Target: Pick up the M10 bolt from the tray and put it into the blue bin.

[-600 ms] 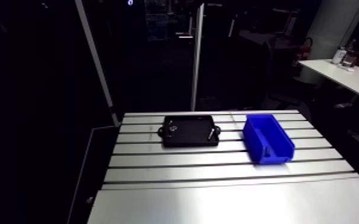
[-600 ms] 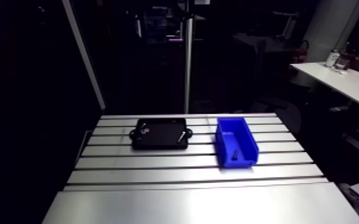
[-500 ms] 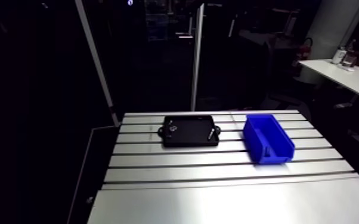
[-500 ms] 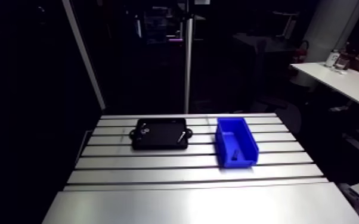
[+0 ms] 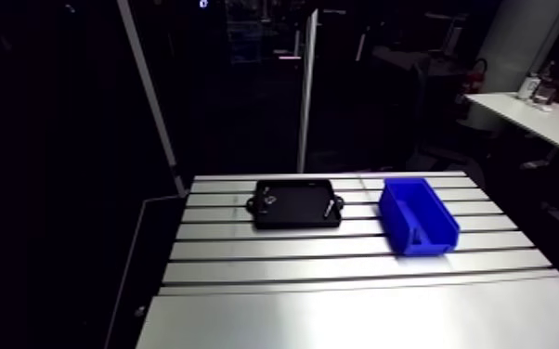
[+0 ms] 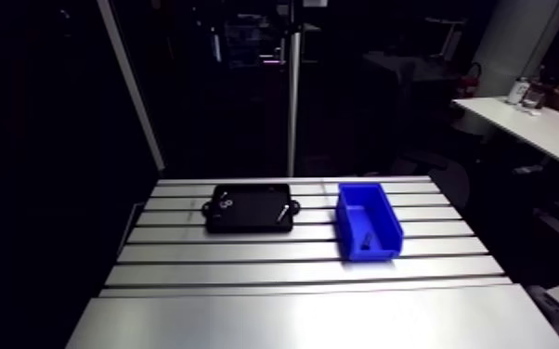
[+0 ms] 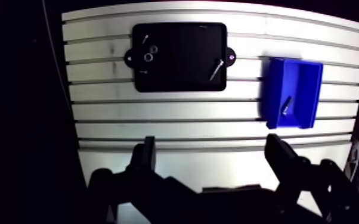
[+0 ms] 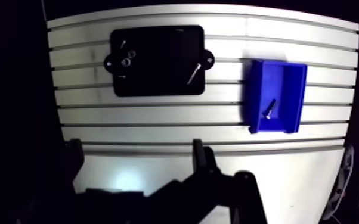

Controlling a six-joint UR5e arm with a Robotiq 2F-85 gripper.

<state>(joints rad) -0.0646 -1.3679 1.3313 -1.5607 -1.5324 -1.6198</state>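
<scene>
A black tray (image 7: 179,36) lies on the slotted table, far ahead of my gripper. A long bolt (image 7: 217,70) rests slanted near the tray's edge on the bin side. The blue bin (image 7: 271,89) stands beside the tray, and a short bolt (image 7: 285,105) lies inside it. My gripper (image 7: 212,146) hangs high above the table's near part, open, with nothing between its fingers (image 7: 145,156). The arm view shows the tray (image 5: 297,215) and the bin (image 5: 417,215) side by side, but not the gripper.
Small nuts or washers (image 7: 149,56) sit in the tray's corner away from the bin. The slotted aluminium table (image 7: 188,119) stretches bare between the gripper and both containers. A thin upright post (image 5: 306,93) rises behind the table's far edge.
</scene>
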